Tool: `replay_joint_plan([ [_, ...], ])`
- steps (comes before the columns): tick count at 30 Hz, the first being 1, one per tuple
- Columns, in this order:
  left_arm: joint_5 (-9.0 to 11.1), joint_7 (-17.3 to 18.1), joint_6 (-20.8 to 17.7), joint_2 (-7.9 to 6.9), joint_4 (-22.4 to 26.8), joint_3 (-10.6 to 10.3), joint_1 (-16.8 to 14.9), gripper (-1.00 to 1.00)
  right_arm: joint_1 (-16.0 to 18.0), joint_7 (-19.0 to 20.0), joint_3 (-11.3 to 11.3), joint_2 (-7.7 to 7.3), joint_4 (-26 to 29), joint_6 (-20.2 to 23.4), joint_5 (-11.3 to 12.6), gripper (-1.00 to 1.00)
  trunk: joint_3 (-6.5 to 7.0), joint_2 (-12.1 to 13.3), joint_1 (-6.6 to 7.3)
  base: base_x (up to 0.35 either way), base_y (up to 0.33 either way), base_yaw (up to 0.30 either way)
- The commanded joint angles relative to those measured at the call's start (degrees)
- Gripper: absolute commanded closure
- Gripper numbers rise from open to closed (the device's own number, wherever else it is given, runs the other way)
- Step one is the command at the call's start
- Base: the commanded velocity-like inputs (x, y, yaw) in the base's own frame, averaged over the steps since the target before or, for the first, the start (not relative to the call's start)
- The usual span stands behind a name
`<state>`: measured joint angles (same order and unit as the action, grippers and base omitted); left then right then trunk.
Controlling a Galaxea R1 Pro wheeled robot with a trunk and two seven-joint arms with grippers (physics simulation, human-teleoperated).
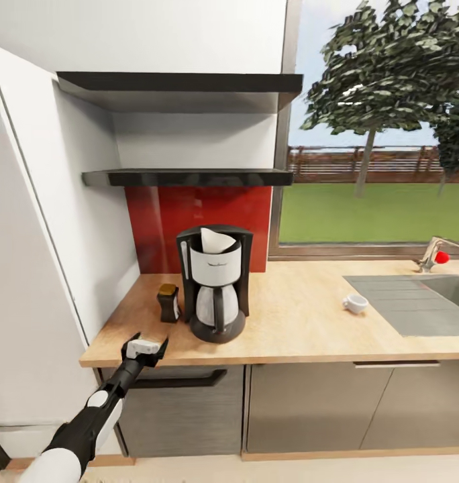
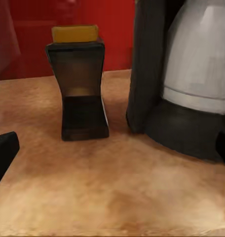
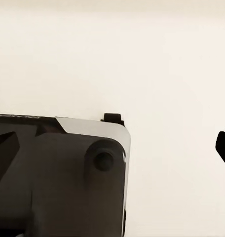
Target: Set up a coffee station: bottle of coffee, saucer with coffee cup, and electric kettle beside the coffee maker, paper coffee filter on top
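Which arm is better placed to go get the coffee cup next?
Probably right: the coffee cup sits on the countertop toward the robot's right, near the sink, while the left claw, open, hovers far off by the bottle of coffee.

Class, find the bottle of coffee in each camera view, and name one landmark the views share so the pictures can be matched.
Head view: the bottle of coffee stands on the kitchen countertop, just left of the coffee maker.
Left wrist view: the bottle is upper left of centre, upright.
Right wrist view: not in it.
Shared landmark: the coffee maker, beside the bottle in the head and left wrist views.
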<state>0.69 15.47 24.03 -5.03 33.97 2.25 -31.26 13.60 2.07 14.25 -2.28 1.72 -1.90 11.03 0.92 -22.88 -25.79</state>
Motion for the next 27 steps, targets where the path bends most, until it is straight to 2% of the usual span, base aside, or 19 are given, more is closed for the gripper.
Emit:
replay_joint_plan([
  [1,0.07,1.71,0.01,0.01,3.20,0.23,1.81,-1.00,0.02,0.22,0.43,-0.01,-0.06,-0.20,0.62,-1.00,-0.02,-0.04,0.01,-0.319,0.000,0.000],
  [2,0.06,2.52,-0.07,0.00,4.78,0.23,2.71,-1.00,0.02,0.22,0.43,-0.01,-0.06,-0.21,0.65,-1.00,-0.02,-0.04,0.01,-0.311,0.000,0.000],
  [6,0.04,10.04,-0.80,-0.27,15.60,0.35,9.43,-1.00,0.02,0.22,0.43,0.04,-0.05,-0.21,0.73,-1.00,-0.02,-0.04,0.01,-0.139,0.000,0.000],
  [9,0.04,11.59,-0.91,-0.43,17.83,0.36,12.17,-1.00,0.02,0.22,0.43,0.02,-0.05,-0.21,0.74,-1.00,-0.02,-0.04,0.01,-0.027,0.000,0.000],
  [12,0.09,12.39,-0.62,-0.61,18.72,0.68,15.94,-1.00,0.02,0.22,0.43,0.00,-0.05,-0.21,0.77,-1.00,-0.02,-0.04,0.01,-0.007,0.000,0.000],
  [21,0.00,12.88,-0.19,-0.68,18.72,1.34,23.74,-1.00,0.02,0.22,0.43,0.08,0.24,-0.30,0.83,-1.00,-0.02,-0.04,0.01,-0.001,0.000,0.000],
  [24,-0.17,12.87,-0.27,-0.60,17.72,1.26,25.15,-1.00,0.02,0.25,0.43,0.08,0.36,-0.35,0.85,-1.00,-0.02,-0.04,0.01,0.000,0.000,0.000],
  [27,-0.52,12.71,-0.39,-0.53,14.48,1.27,26.00,-1.00,0.02,0.29,0.41,0.12,0.44,-0.38,0.89,-1.00,-0.02,-0.04,0.01,0.000,0.000,0.000],
])
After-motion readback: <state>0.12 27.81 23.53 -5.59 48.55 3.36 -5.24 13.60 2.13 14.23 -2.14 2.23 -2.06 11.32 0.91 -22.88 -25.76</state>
